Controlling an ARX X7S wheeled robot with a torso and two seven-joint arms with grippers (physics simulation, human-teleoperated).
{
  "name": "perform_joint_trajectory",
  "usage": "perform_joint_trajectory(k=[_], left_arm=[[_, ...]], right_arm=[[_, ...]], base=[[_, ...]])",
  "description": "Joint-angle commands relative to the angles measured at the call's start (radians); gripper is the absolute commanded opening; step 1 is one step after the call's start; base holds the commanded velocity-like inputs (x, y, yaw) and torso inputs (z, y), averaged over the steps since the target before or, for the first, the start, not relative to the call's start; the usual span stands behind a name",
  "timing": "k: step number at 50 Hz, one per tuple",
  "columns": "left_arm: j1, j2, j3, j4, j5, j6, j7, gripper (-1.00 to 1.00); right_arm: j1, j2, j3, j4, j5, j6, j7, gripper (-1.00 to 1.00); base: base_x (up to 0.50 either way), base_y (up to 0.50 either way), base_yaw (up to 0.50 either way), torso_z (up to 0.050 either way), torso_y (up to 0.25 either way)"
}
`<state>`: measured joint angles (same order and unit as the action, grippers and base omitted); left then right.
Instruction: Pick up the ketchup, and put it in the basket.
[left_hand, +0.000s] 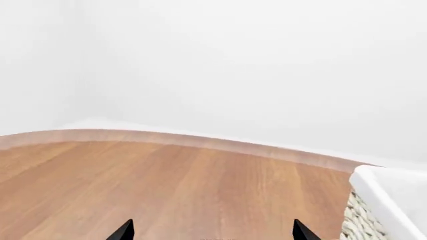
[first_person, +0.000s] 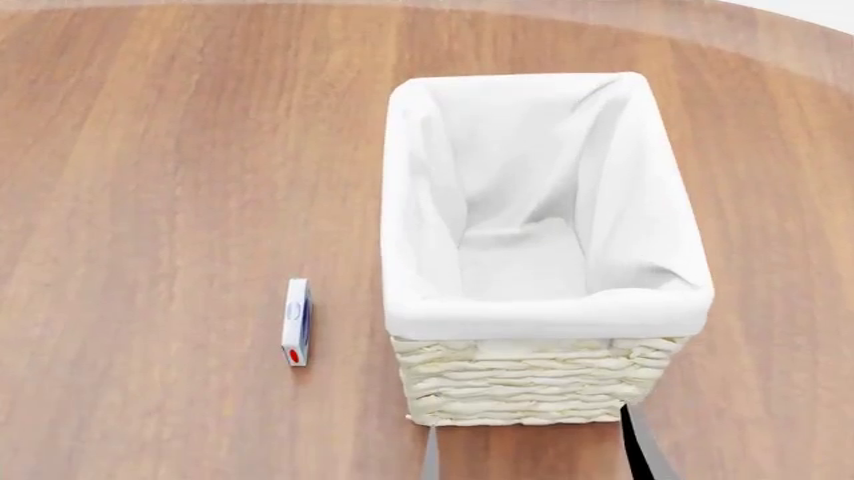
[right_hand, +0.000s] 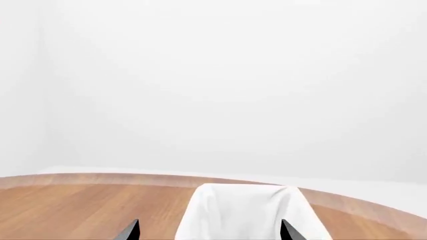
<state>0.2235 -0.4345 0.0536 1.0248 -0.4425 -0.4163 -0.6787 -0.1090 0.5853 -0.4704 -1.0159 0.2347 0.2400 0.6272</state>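
Observation:
The ketchup is out of view in every frame. The basket, cream wicker with a white cloth liner, stands on the wooden table and holds nothing; its rim also shows in the left wrist view and its liner in the right wrist view. My right gripper is open just short of the basket's near end, with the liner showing between its fingertips; two dark fingertips peek in at the head view's lower edge. My left gripper is open over bare table, with the basket off to one side.
A small white box with a red dot lies on the table to the left of the basket. The round table's edge curves in front of a plain white wall.

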Motion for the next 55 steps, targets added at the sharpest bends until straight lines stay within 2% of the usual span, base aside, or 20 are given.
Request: perform_joint_trajectory(k=[1,16,32,55], left_arm=[[0.071,-0.013,-0.139,-0.041,-0.071,0.113,-0.080,1.00],[0.131,0.014,-0.258,-0.059,-0.119,0.150,-0.155,1.00],[0.223,0.030,-0.483,-0.100,-0.232,0.201,-0.224,1.00],[0.285,0.077,-0.687,-0.168,-0.367,0.246,-0.311,1.00]], right_arm=[[0.010,-0.020,0.020,0.020,-0.002,-0.019,-0.021,1.00],[0.016,-0.011,0.012,0.025,0.010,-0.020,-0.008,1.00],[0.021,0.001,0.006,0.026,0.018,-0.032,0.002,1.00],[0.030,0.013,-0.006,0.031,0.026,-0.042,0.015,1.00]], base=[[0.00,0.00,0.00,0.000,0.000],[0.00,0.00,0.00,0.000,0.000],[0.00,0.00,0.00,0.000,0.000],[0.00,0.00,0.00,0.000,0.000]])
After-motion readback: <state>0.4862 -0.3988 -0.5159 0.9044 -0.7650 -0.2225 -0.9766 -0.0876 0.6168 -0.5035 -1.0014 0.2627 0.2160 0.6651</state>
